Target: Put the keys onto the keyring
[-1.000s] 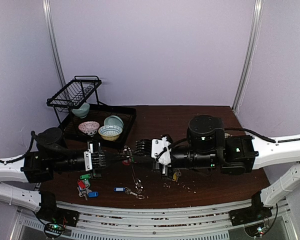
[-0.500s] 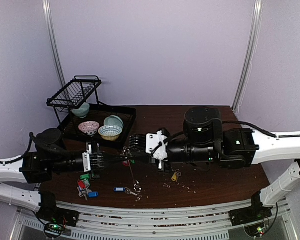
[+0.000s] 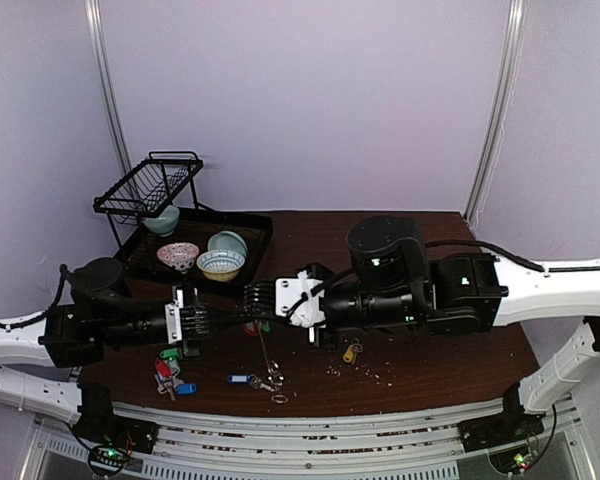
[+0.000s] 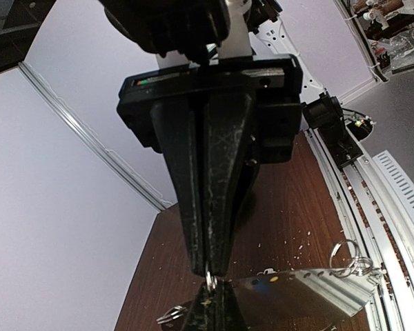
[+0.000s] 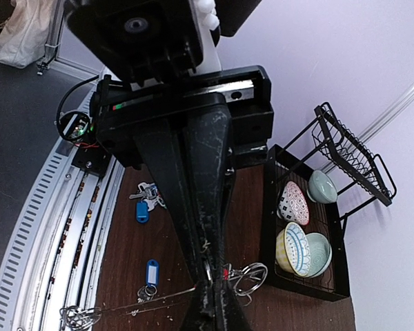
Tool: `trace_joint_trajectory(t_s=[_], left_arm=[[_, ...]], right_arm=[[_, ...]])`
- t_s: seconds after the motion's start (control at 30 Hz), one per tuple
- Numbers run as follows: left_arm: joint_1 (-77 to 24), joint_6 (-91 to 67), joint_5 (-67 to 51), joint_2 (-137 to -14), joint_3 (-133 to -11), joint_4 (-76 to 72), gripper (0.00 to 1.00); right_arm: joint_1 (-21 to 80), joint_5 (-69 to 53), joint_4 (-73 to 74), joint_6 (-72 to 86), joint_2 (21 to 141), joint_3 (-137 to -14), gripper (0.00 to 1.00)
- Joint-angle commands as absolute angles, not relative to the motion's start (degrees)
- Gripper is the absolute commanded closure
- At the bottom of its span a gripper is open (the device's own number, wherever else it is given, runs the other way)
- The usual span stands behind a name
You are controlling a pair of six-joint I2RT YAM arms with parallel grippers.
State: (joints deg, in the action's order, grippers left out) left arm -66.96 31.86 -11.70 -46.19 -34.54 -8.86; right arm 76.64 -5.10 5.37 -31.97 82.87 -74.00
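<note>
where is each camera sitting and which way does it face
top: above, behind the arms, looking down at the table; both arms show, left claw facing right claw.
left wrist: on left arm, facing the right claw; own tips at bottom edge.
right wrist: on right arm, facing the left claw and bowls; own tips at bottom.
shared: both wrist views show the keyring.

Even, soft light; wide-angle wrist views, blurred foreground.
</note>
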Motion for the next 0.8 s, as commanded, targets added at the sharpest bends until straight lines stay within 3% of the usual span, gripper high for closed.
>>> trace_joint_trajectory(t_s=[0.0,0.1,0.13,0.17,0.27,0.4,0.57,0.77], left_arm=[[-67.24,31.18,-12.57,-44.89,-34.72,-13.05,1.0],[-67.26,29.03,-13.67,-44.19,-34.35,-14.26,1.0],[-67.2,27.64,-13.72,-44.06,-34.1,-15.18,0.95],[-67.15,26.8,-13.99,-44.04,-33.87,-15.78,0.88],[-66.85,24.98,-14.47,-43.99,-34.09,-16.04,0.87],[-66.07,23.29,-17.72,-44.54,-34.78,-15.9,0.79],[-66.01,20.84,-22.86,-46.27,-35.61,-17.21,0.79],[-66.01,17.33,-27.18,-45.36,-34.48,-21.63,0.85]], right_arm=[[76.85,-4.06,6.31,-31.54,83.03,-75.67,1.0],[76.5,-4.11,2.8,-28.61,81.65,-73.89,1.0],[75.81,-6.96,-0.1,-26.5,80.75,-72.21,1.0],[75.01,-10.98,-4.32,-24.27,79.56,-70.11,1.0],[73.6,-20.35,-19.39,-17.69,76.79,-63.03,1.0],[73.64,-24.15,-35.91,-11.87,75.81,-56.34,1.0],[73.74,-25.03,-49.27,-7.44,77.84,-52.04,1.0],[73.7,-22.78,-52.89,-5.92,80.33,-51.59,1.0]])
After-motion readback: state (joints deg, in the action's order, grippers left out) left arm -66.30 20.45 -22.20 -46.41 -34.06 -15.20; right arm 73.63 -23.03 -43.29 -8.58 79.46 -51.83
